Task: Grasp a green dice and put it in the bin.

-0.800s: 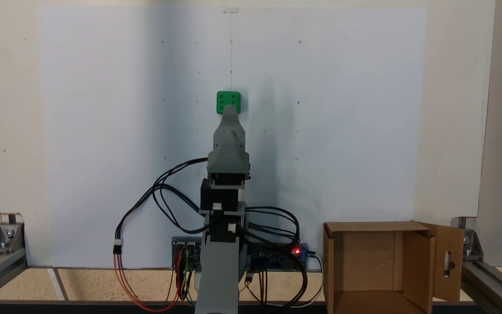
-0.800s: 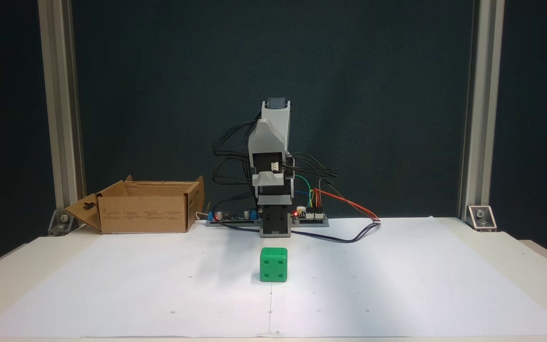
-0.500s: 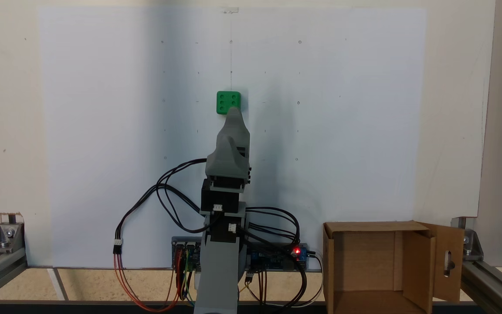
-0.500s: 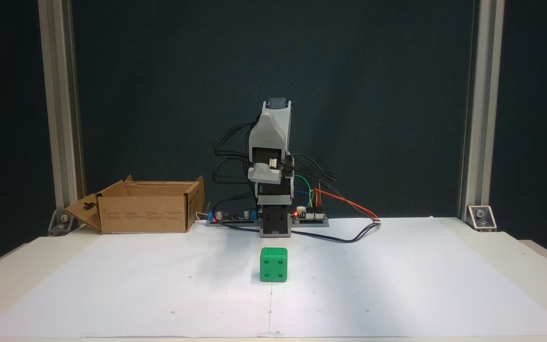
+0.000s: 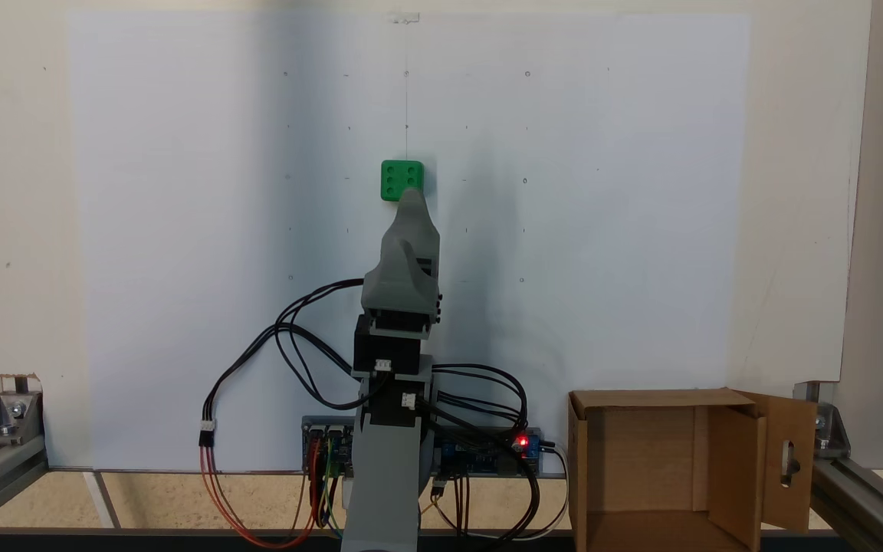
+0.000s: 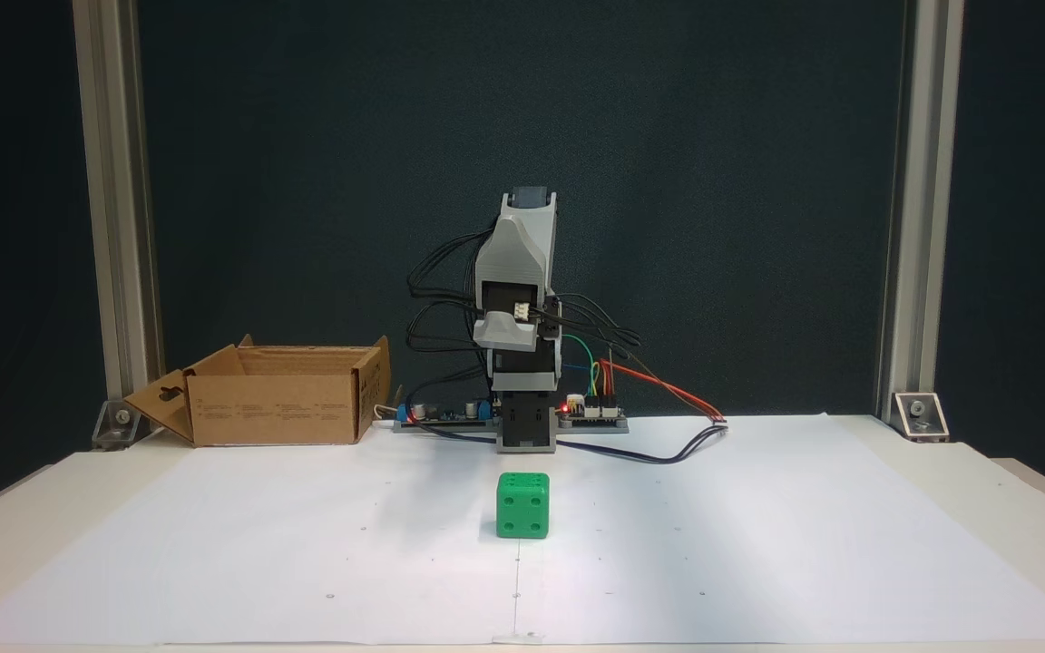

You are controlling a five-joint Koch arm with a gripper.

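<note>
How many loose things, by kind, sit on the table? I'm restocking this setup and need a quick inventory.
Green dice: 1
Cardboard box, open with its flaps out: 1
Total: 2

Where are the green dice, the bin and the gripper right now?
green dice (image 6: pixel 522 505): a fixed view, front face.
bin (image 6: pixel 273 408): a fixed view, front cardboard wall.
gripper (image 5: pixel 409 193): a fixed view, grey tip, overlapping the dice's near edge in this picture.
</note>
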